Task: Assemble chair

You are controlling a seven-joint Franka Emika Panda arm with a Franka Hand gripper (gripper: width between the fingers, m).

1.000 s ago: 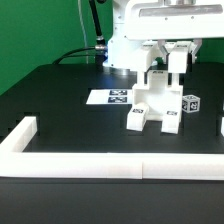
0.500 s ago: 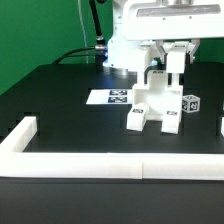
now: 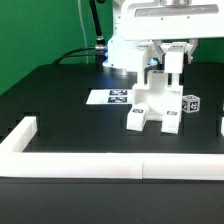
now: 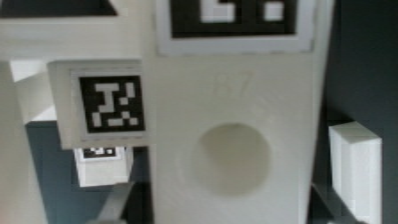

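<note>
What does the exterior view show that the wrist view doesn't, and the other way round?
Only the exterior view: the long white border wall, the flat white marker board, a small white tagged cube, and the robot's fingers closed on an upright white plastic chair part.
Only the wrist view: a shallow round dimple in a white surface, and one tag's pattern up close.
Both: the black table and the white blocky plastic chair bearing black-and-white square tags.

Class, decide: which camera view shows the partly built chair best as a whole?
The exterior view: the chair stands on the table, its overall shape visible. The wrist view shows only a close-up of one white panel with tags and a round recess.
</note>
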